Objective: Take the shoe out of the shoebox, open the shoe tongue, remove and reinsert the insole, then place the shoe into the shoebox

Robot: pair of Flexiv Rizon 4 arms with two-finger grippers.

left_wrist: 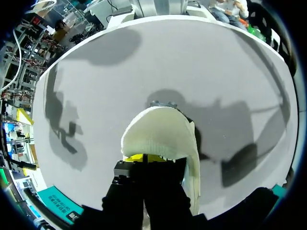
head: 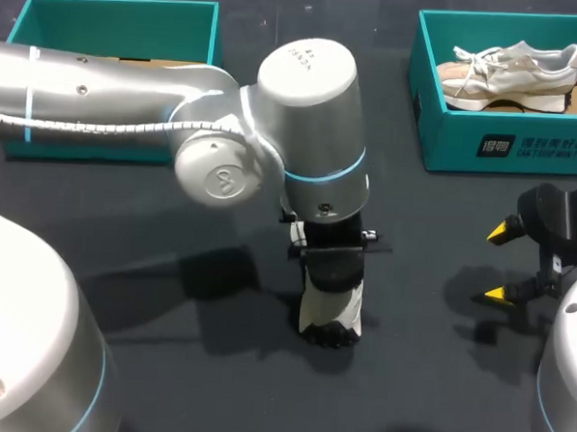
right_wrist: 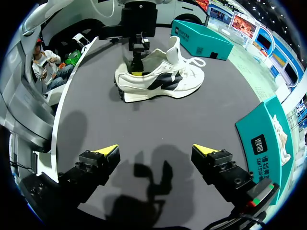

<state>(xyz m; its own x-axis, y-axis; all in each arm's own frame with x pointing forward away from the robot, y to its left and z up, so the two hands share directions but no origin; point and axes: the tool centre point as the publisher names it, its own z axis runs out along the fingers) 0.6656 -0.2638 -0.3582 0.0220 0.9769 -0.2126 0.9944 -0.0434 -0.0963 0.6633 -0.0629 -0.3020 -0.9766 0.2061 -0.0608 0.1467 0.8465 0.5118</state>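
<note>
1. White upper with black side stripes: the shoe (right_wrist: pixel 160 81) is out of its box. It stands on its sole near the middle of the dark desk (head: pixel 192 385), well apart from both boxes. That gives you room to work on it from above and from the side.
2. The tongue (right_wrist: pixel 173 45) stands up, clear of the opening, with the laces loose toward the toe. By that, the tongue step looks done and the insole work is in hand. The insole itself is not visible.
3. Your left arm (head: pixel 305 91) comes straight down onto the heel end, its tip inside the opening just behind the heel collar. That is probably because the back edge of an insole is easiest to catch there. You cannot tell whether it has hold of anything, since the heel fabric hides the tip in its own wrist view.
4. Your right fingers (right_wrist: pixel 108 151) are spread wide and hold nothing. They hover over bare desk to the right of the shoe and point at its side. This reads as a standby spot, from which they could steady the toe.
5. The right shoebox (head: pixel 496 140), teal, at the back, holds a second shoe (head: pixel 509 73).
6. The left shoebox (head: pixel 115 23) sits behind your left arm, mostly hidden. It is likely where this shoe goes.
</note>
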